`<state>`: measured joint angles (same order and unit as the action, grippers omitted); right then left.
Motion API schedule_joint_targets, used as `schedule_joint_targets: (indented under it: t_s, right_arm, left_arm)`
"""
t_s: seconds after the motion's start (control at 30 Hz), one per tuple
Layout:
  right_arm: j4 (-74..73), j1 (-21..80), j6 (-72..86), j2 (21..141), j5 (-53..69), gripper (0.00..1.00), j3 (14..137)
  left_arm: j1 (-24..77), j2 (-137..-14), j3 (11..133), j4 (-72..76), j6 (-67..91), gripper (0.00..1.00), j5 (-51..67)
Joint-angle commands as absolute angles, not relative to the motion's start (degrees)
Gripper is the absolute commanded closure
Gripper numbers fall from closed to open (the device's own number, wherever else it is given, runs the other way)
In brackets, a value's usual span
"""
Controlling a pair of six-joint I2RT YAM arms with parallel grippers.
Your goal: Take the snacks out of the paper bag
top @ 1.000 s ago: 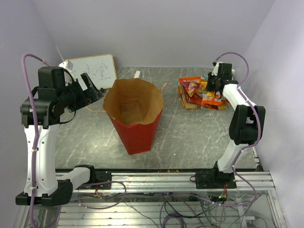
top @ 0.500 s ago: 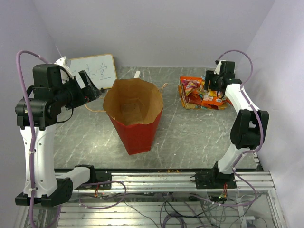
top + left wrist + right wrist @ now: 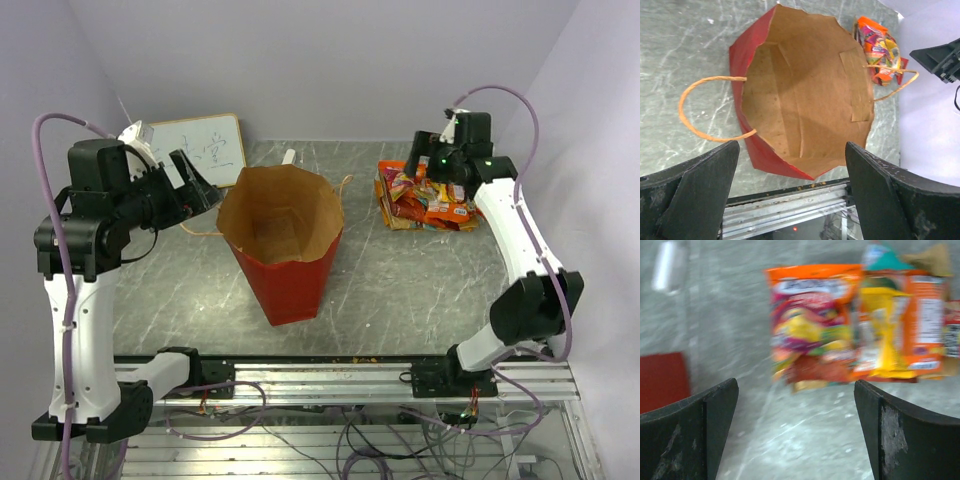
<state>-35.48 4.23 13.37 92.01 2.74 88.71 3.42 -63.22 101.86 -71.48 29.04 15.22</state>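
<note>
The paper bag stands upright mid-table, red outside and brown inside; in the left wrist view the paper bag shows no packet inside. Several orange and red snacks lie piled on the table to its right, seen blurred as snacks in the right wrist view. My right gripper hovers open above the pile's left edge, and between the fingers of the right gripper only bare table shows. My left gripper hangs open, up and left of the bag's mouth, and the left gripper holds nothing.
A whiteboard leans at the back left. A small white object lies behind the bag. Tan cord handles stick out from both sides of the bag. An aluminium rail runs along the near edge. Walls close in left, right and behind.
My right gripper opened, leaving a packet on the pile, then rose and swung left over the pile's edge. The left arm shifted only slightly.
</note>
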Motion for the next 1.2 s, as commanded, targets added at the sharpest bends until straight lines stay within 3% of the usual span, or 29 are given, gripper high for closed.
schedule_joint_targets:
  t_s: [0.0, 0.17, 0.37, 0.73, 1.17]
  right_arm:
    - [-45.3, 11.9, 19.2, 84.7, 9.1, 0.0, 93.2]
    - [-49.9, 13.0, 21.8, 73.8, 15.4, 0.0, 93.1]
    - [-55.1, 12.9, 20.5, 62.7, 13.9, 0.0, 97.3]
    - [-60.5, 12.9, 20.7, 59.6, 7.7, 0.0, 119.5]
    - [-57.9, 13.0, 22.7, 59.8, 6.1, 0.0, 121.8]
  left_arm:
    - [2.8, -62.6, 98.6, -64.5, 32.3, 0.03, 21.1]
    - [2.8, -63.0, 98.2, -61.2, 33.3, 0.04, 22.1]
    - [2.8, -63.5, 107.6, -62.3, 31.0, 0.04, 21.7]
    - [2.8, -55.1, 118.6, -59.6, 29.1, 0.0, 14.4]
    - [2.8, -49.4, 117.6, -56.5, 27.9, 0.01, 3.8]
